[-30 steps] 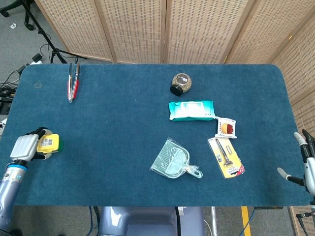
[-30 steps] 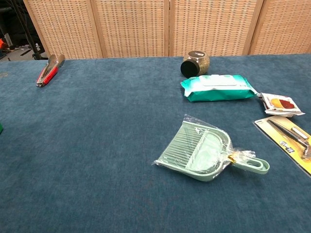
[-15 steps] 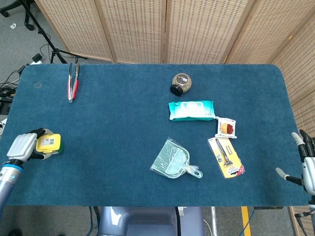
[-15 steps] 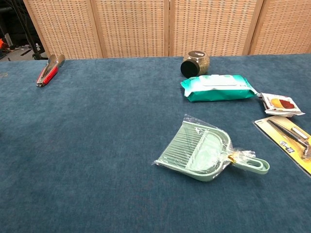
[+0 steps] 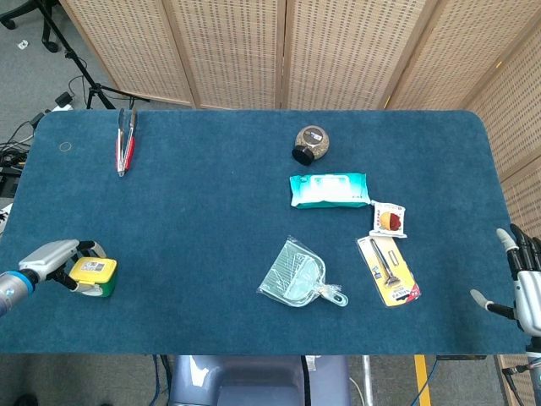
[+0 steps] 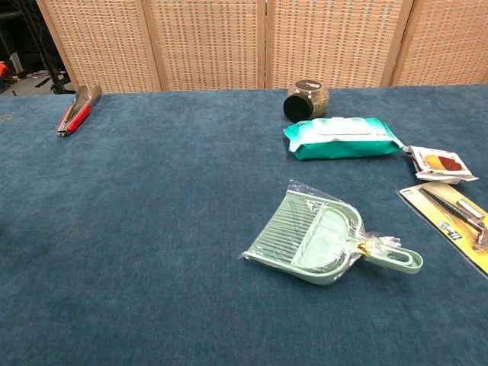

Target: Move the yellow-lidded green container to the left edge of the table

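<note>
In the head view, the green container with a yellow lid (image 5: 93,277) is at the front left of the blue table (image 5: 194,220), close to its left edge. My left hand (image 5: 49,257) is just left of it, fingers (image 5: 82,248) reaching round its near side and still holding it. My right hand (image 5: 523,286) hangs over the table's right edge, fingers spread, holding nothing. The chest view shows neither hand nor the container.
Red-handled tongs (image 5: 125,140) lie at the back left. A round jar (image 5: 310,144), a wipes pack (image 5: 330,190), a snack packet (image 5: 389,220), a carded tool (image 5: 388,270) and a wrapped green dustpan (image 5: 297,277) occupy the centre right.
My left hand has carried the container toward the table's front edge and slightly right. The right hand has drifted a little lower.
</note>
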{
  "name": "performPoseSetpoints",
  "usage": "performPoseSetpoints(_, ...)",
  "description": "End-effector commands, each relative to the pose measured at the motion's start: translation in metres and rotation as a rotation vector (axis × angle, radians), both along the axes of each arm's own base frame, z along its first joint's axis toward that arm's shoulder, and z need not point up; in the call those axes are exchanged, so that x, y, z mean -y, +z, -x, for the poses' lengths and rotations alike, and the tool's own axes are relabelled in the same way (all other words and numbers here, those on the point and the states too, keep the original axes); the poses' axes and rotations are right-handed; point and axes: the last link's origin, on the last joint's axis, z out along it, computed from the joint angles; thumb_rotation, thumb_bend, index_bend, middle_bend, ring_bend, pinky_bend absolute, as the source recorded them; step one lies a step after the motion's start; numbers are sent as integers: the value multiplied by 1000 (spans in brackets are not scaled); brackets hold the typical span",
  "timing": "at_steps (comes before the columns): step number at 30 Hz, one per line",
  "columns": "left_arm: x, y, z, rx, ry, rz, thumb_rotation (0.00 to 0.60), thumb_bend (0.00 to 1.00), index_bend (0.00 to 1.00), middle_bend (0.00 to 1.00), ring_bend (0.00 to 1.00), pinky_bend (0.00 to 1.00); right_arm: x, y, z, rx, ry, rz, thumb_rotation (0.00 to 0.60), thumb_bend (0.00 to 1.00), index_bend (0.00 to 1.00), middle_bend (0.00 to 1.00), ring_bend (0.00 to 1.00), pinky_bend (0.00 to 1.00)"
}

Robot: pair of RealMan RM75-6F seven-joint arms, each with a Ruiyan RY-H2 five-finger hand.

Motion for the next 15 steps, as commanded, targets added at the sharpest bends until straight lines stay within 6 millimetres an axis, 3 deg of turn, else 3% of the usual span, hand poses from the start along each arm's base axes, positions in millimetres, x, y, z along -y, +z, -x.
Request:
performPoseSetpoints(1,-11,-5,9,-71,28,31,600,443,499,169,213,307,0,0,0,1,-1,0,600,0,0,0,0,0)
performPoseSetpoints(3,-15,-6,10,-46,18,-17,600,377,189,8,17,101,0,0,0,1,-1,0,600,0,0,0,0,0)
performPoseSetpoints(5,-17,-2,8,16,-2,-102,600,326,23,0,0,4,0,1,0,3,0,2,600,0,0,0,0,0)
performPoseSetpoints(15,-5,17,5,101,-107,-231,600,282,0,0,0,0,-1,2,0,8,1,3,600,0,0,0,0,0)
